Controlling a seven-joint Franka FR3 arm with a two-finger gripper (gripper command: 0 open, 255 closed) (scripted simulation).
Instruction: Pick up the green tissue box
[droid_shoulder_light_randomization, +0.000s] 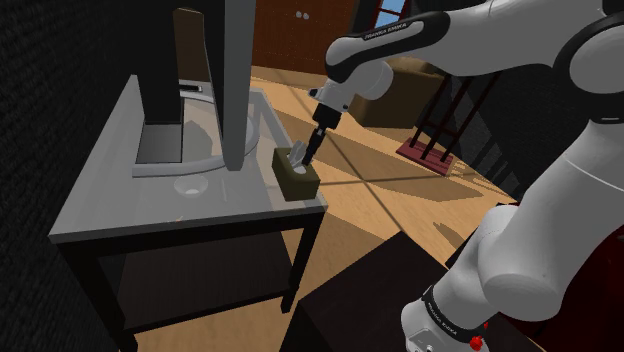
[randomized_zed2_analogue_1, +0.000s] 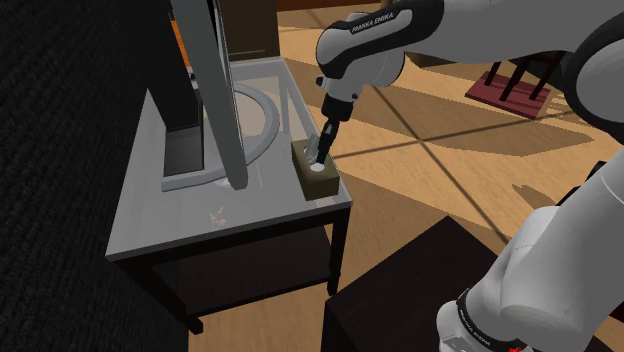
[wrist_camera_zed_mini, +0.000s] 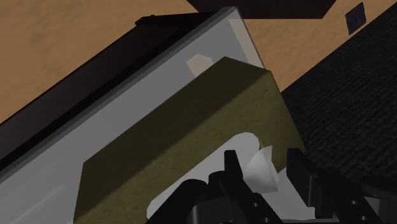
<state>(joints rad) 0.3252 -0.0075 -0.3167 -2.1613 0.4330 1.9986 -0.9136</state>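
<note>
An olive-green tissue box (droid_shoulder_light_randomization: 298, 180) (randomized_zed2_analogue_1: 318, 180) (wrist_camera_zed_mini: 191, 133) stands at the table's (droid_shoulder_light_randomization: 130, 215) (randomized_zed2_analogue_1: 170, 225) corner nearest the arm, close to the edge. A white tissue (wrist_camera_zed_mini: 261, 170) pokes out of its top opening. My gripper (droid_shoulder_light_randomization: 303, 155) (randomized_zed2_analogue_1: 320, 152) (wrist_camera_zed_mini: 264, 167) reaches down onto the box's top, tilted. Its black fingers (wrist_camera_zed_mini: 233, 167) stand apart on either side of the tissue, so it is open and does not clasp the box.
A tall dark and grey machine (droid_shoulder_light_randomization: 190, 90) (randomized_zed2_analogue_1: 200, 90) with a round base (randomized_zed2_analogue_1: 255, 115) takes up the table's back. Only light reflections show on the tabletop in front of it. Wooden floor (randomized_zed2_analogue_1: 430, 150), a dark red rack (droid_shoulder_light_randomization: 430, 140) and a dark box (randomized_zed2_analogue_1: 400, 300) lie beyond the table's edge.
</note>
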